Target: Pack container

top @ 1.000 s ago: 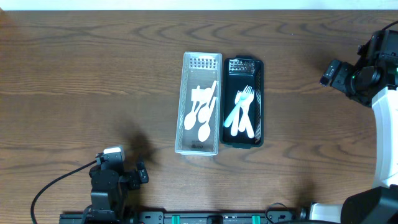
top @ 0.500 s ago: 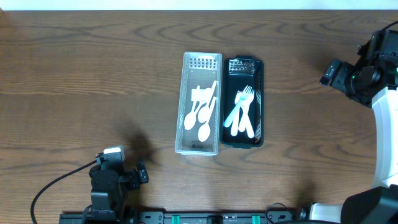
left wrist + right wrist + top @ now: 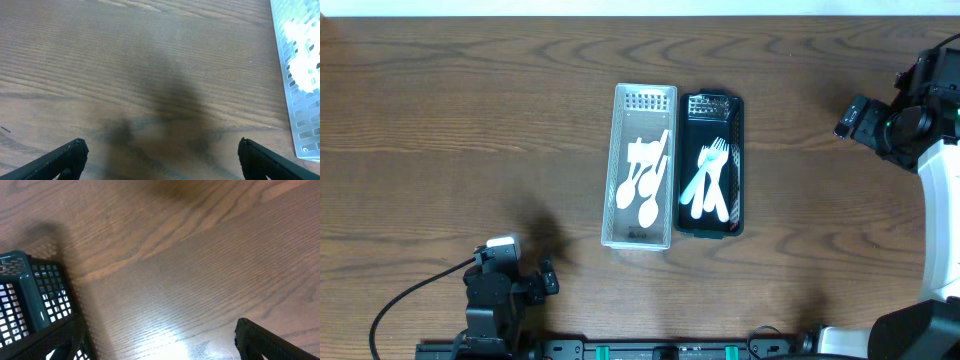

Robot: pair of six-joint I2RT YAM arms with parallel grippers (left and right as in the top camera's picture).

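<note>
A white perforated container (image 3: 642,166) holding several white spoons (image 3: 645,180) stands mid-table. Touching its right side is a black container (image 3: 712,164) holding several pale forks (image 3: 708,180). My left gripper (image 3: 542,281) is open and empty near the table's front left, over bare wood (image 3: 160,150); the white container's edge (image 3: 297,75) shows at the right of its wrist view. My right gripper (image 3: 850,117) is open and empty at the right, apart from the black container, whose corner (image 3: 30,295) shows in its wrist view. Its fingers span bare wood (image 3: 160,340).
The wooden table (image 3: 470,120) stretches wide on the left and behind the containers. A black cable (image 3: 410,295) runs by the left arm's base at the front edge.
</note>
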